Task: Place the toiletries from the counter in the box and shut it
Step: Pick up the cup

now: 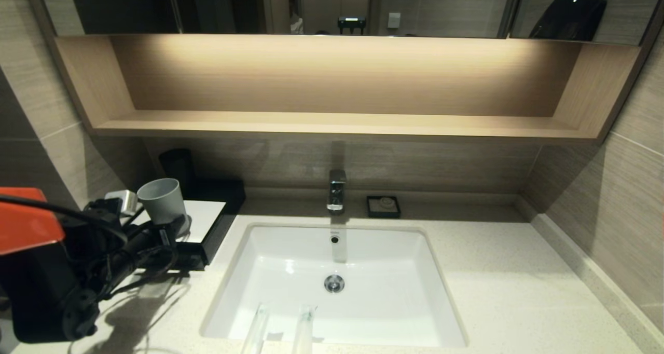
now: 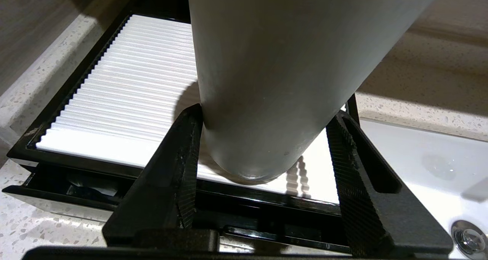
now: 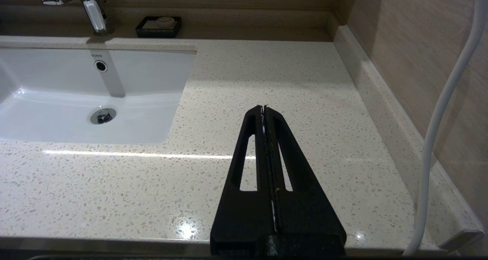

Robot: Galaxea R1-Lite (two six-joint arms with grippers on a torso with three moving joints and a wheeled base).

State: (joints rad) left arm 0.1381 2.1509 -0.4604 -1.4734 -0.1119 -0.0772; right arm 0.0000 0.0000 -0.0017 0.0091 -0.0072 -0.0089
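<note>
Straddling the grey cup (image 2: 289, 81), the left gripper (image 2: 263, 153) has both fingers touching the cup's wall near its base, so the jaws are clamped on it. Cup stands upright on the white ribbed top panel of the box (image 2: 114, 96), right betw. the fingers. Directly below the gripper, the box's front drawer (image 2: 57, 197) is pulled out a bit; contents too dark to tell. Box sits on the counter (image 1: 508, 281), w/ the sink (image 1: 290, 276) just beside the gripper. No toiletries lie across the sink's near rim. The right gripper (image 3: 264, 108) hangs over bare counter on the sink's far side from the box, fingers pressed together, holding nothing.
</note>
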